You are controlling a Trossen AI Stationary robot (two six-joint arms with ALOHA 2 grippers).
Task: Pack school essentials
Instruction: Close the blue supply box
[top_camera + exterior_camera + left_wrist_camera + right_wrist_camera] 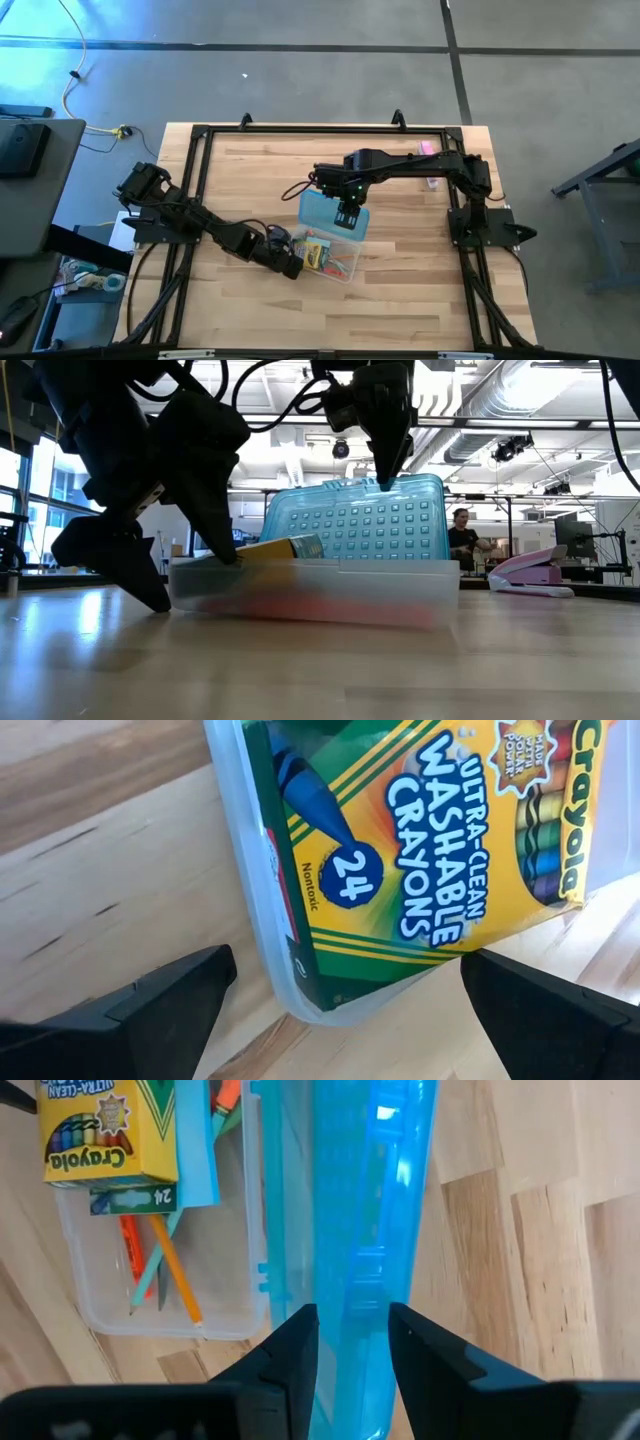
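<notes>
while clamped on the free edge of the translucent teal plastic lid, stands the right gripper just beyond the clear rectangular plastic case, holding that lid upright along the case's far long side. packed inside already: yellow-green cardboard crayon box, orange pencil, thin green pencil, light-blue square note pad. hovers at the case's near corner the left gripper, fingers spread wide, gripping nothing. likely next: swinging the lid down toward the left arm, hinge axis parallel to the case's length.
</notes>
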